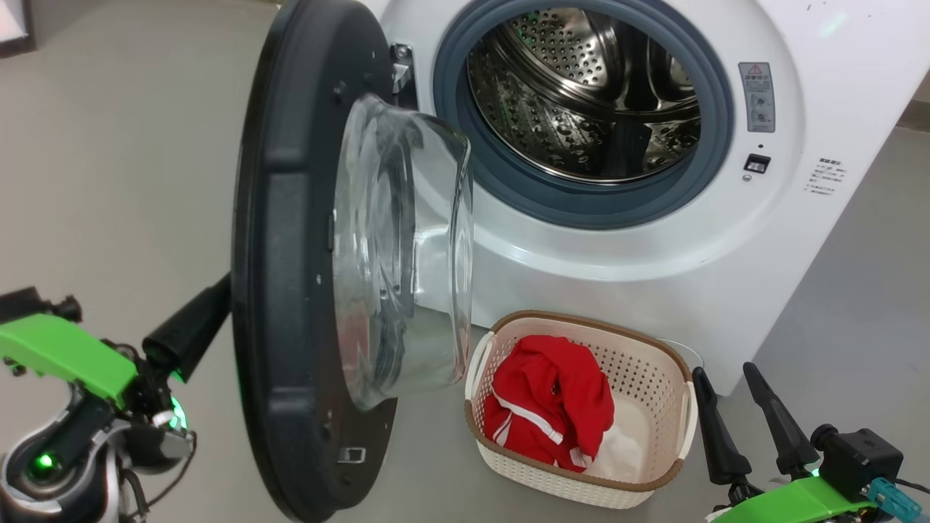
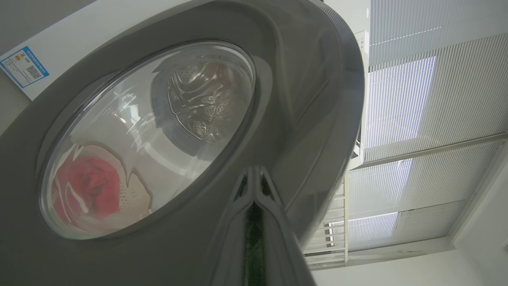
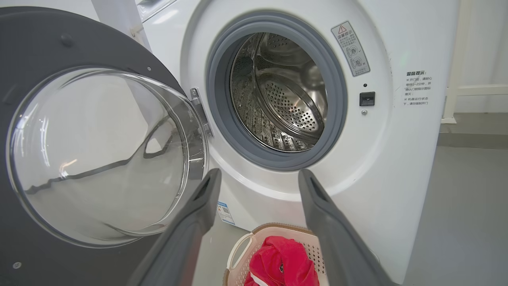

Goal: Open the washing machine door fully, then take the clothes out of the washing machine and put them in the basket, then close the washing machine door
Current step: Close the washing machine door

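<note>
Now that the clothes [image 1: 552, 407] are found lying in the basket [image 1: 574, 485] and the drum [image 1: 581, 94] is seen bare, the closing of the washing machine door [image 1: 283, 254] is judged to be the step in hand. The left tool [image 1: 209, 306] is clamped shut with nothing held, and its joined tips are laid against the door's outer face, directly ahead of them. The right tool [image 1: 724, 372] is spread wide and nothing is held; the basket is set just to its left on the floor [image 1: 109, 145], close to the foot of the washing machine [image 1: 799, 218].

The door is swung well out, and its glass bowl [image 1: 399, 247] is turned toward the right tool's side. A steady push is called for, applied by the shut tips well away from the hinge [image 1: 401, 65] and carried along the door's arc so that contact is not lost. The glossy face is judged slippery, so a glancing angle is best avoided. Whether the bowl clears the basket on the way cannot be told, so that gap should be watched. The push is to be carried through until the latch slot [image 1: 756, 163], ahead of the right tool, is met.

Counted up: one washing machine, one door, one basket with two handles, one red garment, two tools.
</note>
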{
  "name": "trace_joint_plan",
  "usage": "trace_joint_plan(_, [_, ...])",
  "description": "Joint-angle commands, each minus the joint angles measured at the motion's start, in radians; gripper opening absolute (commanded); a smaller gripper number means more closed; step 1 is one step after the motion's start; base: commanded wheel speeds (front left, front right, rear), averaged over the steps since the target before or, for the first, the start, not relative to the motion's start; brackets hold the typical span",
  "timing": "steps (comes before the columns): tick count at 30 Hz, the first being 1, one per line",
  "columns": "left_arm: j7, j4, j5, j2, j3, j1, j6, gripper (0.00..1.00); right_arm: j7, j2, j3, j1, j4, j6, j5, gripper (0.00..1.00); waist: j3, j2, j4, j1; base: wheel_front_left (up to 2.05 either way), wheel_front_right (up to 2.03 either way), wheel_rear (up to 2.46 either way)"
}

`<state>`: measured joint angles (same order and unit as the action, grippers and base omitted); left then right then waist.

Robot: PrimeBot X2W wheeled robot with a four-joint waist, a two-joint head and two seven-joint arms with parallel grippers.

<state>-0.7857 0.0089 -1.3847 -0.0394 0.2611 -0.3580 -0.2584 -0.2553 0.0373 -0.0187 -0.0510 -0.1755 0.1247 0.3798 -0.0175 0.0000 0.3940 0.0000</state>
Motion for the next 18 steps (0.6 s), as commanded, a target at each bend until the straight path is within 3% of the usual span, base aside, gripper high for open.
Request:
trace_joint_plan(1, [0.001,-0.048,-0.022,-0.012,0.002,0.002,-0.006,0.0,-0.006,0.013,-0.027,0.046,0.023,0.006,0.008,1.0,-0.001,0.0,-0.008,0.0,0.0,0.0,0.0])
trace_joint_plan(18, [0.089,-0.104,-0.179,-0.011,-0.121,0.074,-0.017,0.0,-0.006,0.013,-0.036,0.047,0.015,0.006,0.008,1.0,0.001,0.0,-0.088,0.0,0.0,0.0,0.0])
